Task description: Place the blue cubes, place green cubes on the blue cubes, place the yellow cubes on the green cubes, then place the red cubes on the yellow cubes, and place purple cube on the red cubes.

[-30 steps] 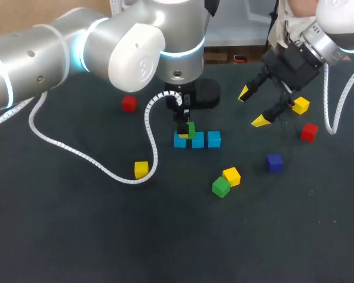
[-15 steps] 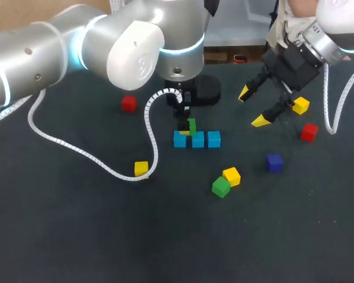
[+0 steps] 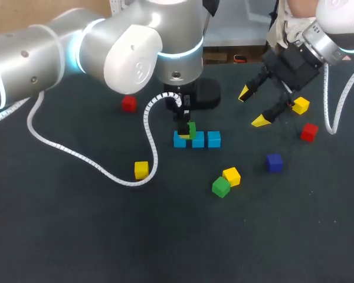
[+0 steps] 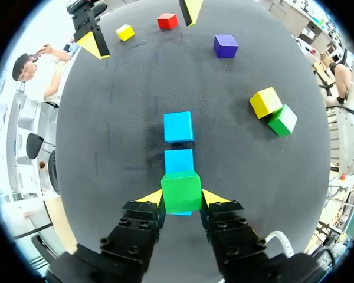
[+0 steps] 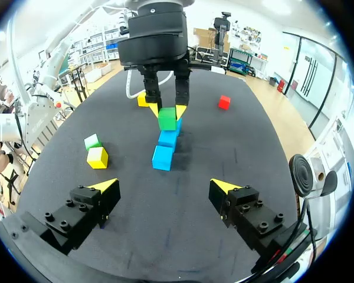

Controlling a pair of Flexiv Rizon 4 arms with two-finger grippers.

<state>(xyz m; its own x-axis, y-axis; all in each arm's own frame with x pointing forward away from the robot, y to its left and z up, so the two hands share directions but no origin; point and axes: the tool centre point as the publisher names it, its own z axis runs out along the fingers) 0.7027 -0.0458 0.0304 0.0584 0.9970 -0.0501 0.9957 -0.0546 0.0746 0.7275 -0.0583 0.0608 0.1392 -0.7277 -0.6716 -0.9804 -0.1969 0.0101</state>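
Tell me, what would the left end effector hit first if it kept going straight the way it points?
The green cube held in the left end effector would meet the blue cubes just beneath it, probably at the row's near end. The gap is hard to judge.

Beneath the left gripper, the clamped green cube hides almost all of the nearest blue cube; whether they touch is unclear.

A dark grey table fills the scene, its top matte, perhaps felt-covered, evenly lit with soft shadows.
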